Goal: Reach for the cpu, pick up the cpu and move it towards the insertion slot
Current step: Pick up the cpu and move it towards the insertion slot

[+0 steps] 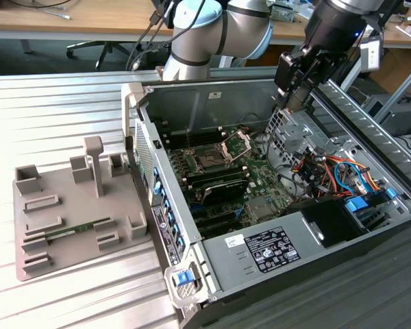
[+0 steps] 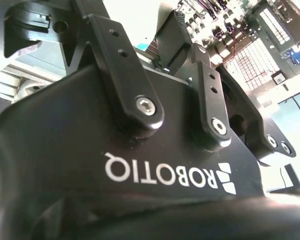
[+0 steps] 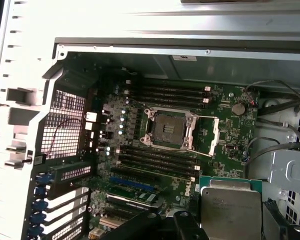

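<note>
Pincer [image 1: 291, 103] holding cpu [image 3: 231, 203] | arm raised above case far wall | insertion slot [image 3: 169, 128] open

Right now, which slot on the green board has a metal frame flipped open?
The insertion slot, mid-board: square and dark, its silver frame swung open. The memory slots beside it are long, thin, frameless.

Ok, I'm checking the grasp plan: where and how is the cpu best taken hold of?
Probably by two opposite edges of the cpu, coming in square to its metal lid side. It is a thin flat square, so only its straight, parallel edges offer a pinch.
</note>
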Controlling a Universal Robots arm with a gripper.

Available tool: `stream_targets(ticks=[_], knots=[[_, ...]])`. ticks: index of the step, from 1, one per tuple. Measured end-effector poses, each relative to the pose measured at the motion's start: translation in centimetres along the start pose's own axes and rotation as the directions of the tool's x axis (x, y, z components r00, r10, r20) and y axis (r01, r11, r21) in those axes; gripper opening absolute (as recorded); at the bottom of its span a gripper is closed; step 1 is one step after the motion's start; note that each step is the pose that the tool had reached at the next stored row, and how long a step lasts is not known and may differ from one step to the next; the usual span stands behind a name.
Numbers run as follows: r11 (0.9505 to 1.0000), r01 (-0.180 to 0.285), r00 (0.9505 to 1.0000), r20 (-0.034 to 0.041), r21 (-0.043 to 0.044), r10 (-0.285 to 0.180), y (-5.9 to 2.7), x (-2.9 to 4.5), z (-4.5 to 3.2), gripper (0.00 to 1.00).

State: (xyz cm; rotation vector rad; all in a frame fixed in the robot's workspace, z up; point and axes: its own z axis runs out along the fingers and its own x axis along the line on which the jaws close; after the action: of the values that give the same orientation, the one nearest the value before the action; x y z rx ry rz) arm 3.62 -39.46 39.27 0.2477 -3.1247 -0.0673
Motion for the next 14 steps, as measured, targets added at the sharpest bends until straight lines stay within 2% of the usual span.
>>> stream_targets(ticks=[14], knots=[[1.0, 0.0, 1.0, 0.0, -0.0001, 0.0, -0.01, 0.0, 0.3, 0.55]])
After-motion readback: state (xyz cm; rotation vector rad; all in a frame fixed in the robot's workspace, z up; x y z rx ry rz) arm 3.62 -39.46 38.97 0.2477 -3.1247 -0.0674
